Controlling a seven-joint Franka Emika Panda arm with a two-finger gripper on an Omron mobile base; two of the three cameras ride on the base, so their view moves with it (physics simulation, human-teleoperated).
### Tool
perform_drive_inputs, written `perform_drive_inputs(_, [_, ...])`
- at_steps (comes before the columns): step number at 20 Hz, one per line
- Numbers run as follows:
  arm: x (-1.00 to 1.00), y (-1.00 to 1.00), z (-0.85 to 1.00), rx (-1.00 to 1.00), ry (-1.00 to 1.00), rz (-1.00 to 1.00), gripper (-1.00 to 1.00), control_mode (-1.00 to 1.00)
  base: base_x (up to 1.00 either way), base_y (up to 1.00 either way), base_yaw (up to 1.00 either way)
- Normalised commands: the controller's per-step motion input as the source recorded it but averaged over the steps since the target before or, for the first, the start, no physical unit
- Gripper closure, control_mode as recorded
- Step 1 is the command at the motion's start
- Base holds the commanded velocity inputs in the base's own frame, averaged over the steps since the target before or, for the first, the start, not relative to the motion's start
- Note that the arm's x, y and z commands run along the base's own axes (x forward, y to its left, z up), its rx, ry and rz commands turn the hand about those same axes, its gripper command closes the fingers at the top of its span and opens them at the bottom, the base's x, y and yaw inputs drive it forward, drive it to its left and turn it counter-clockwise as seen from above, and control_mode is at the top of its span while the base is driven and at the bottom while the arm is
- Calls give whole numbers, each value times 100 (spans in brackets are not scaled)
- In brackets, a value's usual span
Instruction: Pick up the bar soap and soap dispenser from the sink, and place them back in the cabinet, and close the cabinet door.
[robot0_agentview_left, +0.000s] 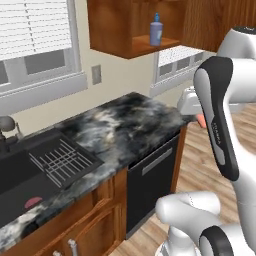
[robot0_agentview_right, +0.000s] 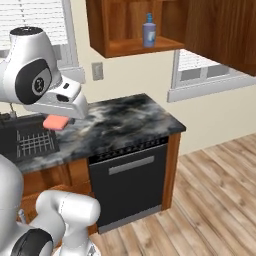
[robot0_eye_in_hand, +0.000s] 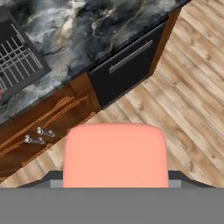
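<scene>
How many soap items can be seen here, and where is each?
2. The soap dispenser stands on the open cabinet shelf; the bar soap is held in the end effector above the floor beside the counter.

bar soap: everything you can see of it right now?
The bar soap is a flat salmon-pink slab with rounded corners, plain and matte, with no markings. It is out of the sink and held in the gripper, carried in the air. In the hand view its broad face sits close to the camera, above the wood floor in front of the lower cabinets. In the right base view it pokes out under the white hand as a pink block, roughly level. Only the gripper touches it; the finger contact itself is hidden.
</scene>
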Motion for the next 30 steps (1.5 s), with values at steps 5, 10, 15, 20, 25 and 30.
perform_drive_inputs(5, [0, 0, 0, 0, 0, 0, 100, 100, 5, -51, -23])
perform_drive_inputs(10, [0, 0, 0, 0, 0, 0, 100, 100, 6, -35, -22])
perform_drive_inputs(15, [0, 0, 0, 0, 0, 0, 100, 100, 11, -18, -20])
perform_drive_inputs(20, [0, 0, 0, 0, 0, 0, 100, 100, 17, -22, -20])
perform_drive_inputs(25, [0, 0, 0, 0, 0, 0, 100, 100, 22, -26, -18])
perform_drive_inputs(30, [0, 0, 0, 0, 0, 0, 100, 100, 38, -32, -9])
